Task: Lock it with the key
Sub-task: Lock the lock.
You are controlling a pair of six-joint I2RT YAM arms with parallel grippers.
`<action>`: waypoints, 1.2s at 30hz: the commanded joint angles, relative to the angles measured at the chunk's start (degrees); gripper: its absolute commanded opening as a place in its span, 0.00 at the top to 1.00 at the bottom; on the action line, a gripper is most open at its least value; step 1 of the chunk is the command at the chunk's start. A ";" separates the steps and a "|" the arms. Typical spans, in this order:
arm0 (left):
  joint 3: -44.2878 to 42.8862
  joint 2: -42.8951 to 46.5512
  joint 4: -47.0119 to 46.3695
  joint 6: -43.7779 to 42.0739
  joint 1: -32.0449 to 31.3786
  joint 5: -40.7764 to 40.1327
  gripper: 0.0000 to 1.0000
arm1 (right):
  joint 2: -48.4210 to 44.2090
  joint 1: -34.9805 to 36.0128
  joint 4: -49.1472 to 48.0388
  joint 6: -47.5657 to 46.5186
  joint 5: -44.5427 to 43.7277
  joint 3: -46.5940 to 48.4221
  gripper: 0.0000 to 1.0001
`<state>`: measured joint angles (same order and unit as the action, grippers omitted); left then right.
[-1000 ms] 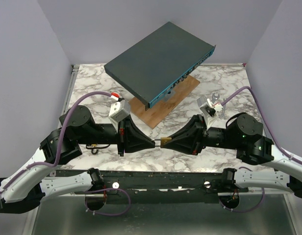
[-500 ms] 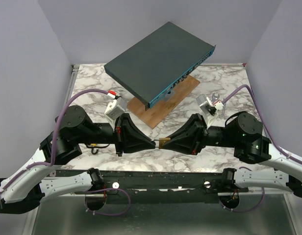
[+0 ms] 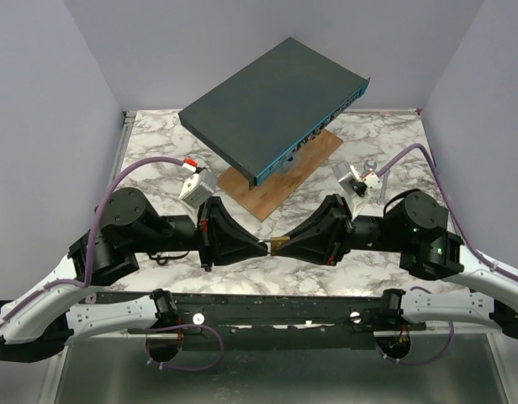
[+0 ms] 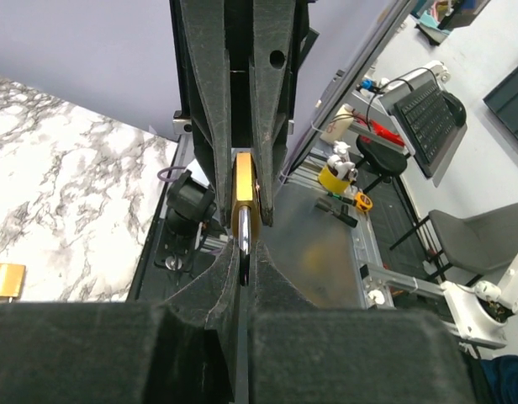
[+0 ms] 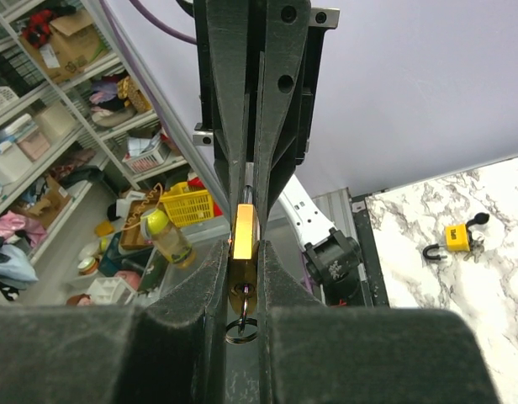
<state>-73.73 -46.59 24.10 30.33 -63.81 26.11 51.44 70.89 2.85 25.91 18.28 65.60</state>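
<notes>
The right fingers (image 3: 314, 240) are pinching the brass padlock (image 3: 282, 244) by its body. The left fingers (image 3: 234, 240) are clamping the silver shackle (image 3: 267, 246) at its end. Both are meeting tip to tip near the middle of the surface's (image 3: 393, 143) near edge.

Marble tabletop (image 3: 158, 139). A dark flat box (image 3: 272, 101), tilted on a wooden board (image 3: 280, 189), takes up the far middle. Along the near edge the left arm (image 3: 133, 223) and right arm (image 3: 414, 231) reach inward. The left gripper (image 3: 261, 246), clamped on the shackle (image 4: 242, 248), meets the right gripper (image 3: 278, 245), clamped on a brass padlock (image 5: 245, 231), barring the near middle. Bare marble lies open in both far corners and in a narrow strip between board and grippers. A small padlock (image 5: 458, 238) lies beside the left arm.
</notes>
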 commanded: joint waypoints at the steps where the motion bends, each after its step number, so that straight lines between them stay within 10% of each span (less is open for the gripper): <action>1: 4.04 -5.94 1.54 0.73 -1.65 -9.71 1.00 | 6.86 2.31 -2.96 -0.30 -1.69 -0.01 0.99; 25: -1.12 -6.72 5.10 -1.80 -3.51 -12.77 1.00 | 2.93 4.00 1.66 -2.46 -9.34 0.32 0.99; 28: -3.25 -5.45 6.94 -3.63 -3.51 -13.07 0.76 | 1.37 4.06 3.15 -2.86 -10.17 1.10 0.99; 36: -7.28 -2.89 11.08 -6.52 -3.43 -14.84 0.66 | -0.95 4.06 4.68 -2.83 -10.92 1.45 0.99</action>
<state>-78.78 -49.19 33.50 26.28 -66.89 14.57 50.59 74.19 7.55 23.53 8.54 66.06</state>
